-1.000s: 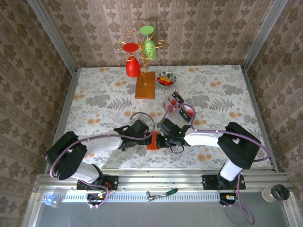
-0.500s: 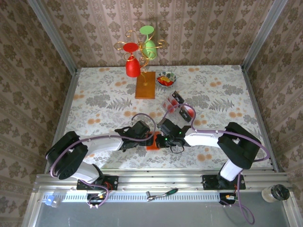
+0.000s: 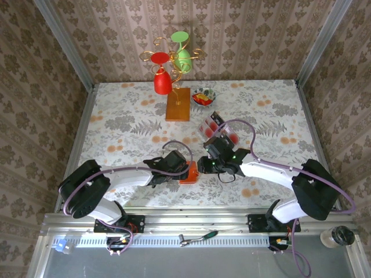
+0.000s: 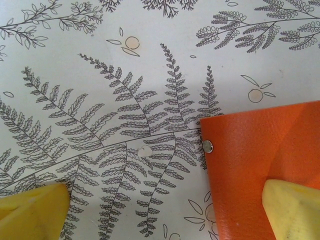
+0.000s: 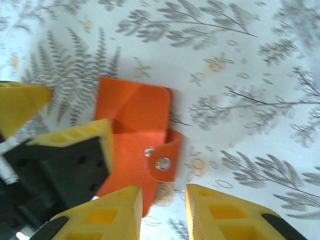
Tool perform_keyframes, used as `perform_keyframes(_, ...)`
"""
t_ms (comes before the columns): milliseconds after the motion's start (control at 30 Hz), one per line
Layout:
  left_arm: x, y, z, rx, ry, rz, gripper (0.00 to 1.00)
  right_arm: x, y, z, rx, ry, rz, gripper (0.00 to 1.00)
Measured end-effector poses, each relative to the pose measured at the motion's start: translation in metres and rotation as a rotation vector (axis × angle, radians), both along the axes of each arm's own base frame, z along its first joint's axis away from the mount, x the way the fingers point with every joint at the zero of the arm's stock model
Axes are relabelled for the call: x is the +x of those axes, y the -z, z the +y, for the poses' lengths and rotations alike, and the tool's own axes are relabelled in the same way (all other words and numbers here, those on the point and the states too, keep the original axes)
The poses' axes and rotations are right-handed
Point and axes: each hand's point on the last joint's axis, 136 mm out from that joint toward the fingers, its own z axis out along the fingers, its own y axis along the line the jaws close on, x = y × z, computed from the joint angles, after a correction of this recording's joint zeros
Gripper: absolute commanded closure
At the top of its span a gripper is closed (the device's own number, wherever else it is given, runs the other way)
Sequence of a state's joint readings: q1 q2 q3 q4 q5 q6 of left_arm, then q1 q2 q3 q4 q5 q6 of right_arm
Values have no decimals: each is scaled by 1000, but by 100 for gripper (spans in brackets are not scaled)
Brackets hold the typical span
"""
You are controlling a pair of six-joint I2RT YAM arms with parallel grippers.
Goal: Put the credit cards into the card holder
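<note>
The orange card holder point(image 3: 188, 173) lies flat on the fern-print table near the front middle. Its snap strap point(image 5: 163, 159) sticks out past one edge, and a corner stud point(image 4: 208, 146) shows in the left wrist view. My left gripper point(image 3: 182, 168) is open wide, with one yellow finger point(image 4: 292, 207) resting on the card holder point(image 4: 260, 160) and the other finger on the cloth. My right gripper point(image 5: 162, 202) sits just right of the strap, jaws apart with nothing between them. The credit cards point(image 3: 213, 123) lie in a clear tray point(image 3: 227, 138) behind the right arm.
A wooden stand point(image 3: 177, 105) carrying a red and a green glass stands at the back middle. A small bowl point(image 3: 203, 96) sits beside it. Patterned walls close in the table on three sides.
My right gripper has opened and drawn back to the right, off the card holder. The left gripper has barely moved and stayed open.
</note>
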State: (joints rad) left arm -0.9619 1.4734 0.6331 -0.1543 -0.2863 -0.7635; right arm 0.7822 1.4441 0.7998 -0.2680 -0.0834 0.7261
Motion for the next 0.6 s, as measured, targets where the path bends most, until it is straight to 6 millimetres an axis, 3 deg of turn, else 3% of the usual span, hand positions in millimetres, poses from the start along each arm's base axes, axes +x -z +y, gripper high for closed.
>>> perform_keyframes(300, 0, 0, 0, 0, -3, -9, 0, 4, 20, 5, -92, -43, 63, 66)
perform_keyframes(600, 0, 1, 0, -3, -6, -13, 0, 7, 23, 21, -112, -84, 69, 63)
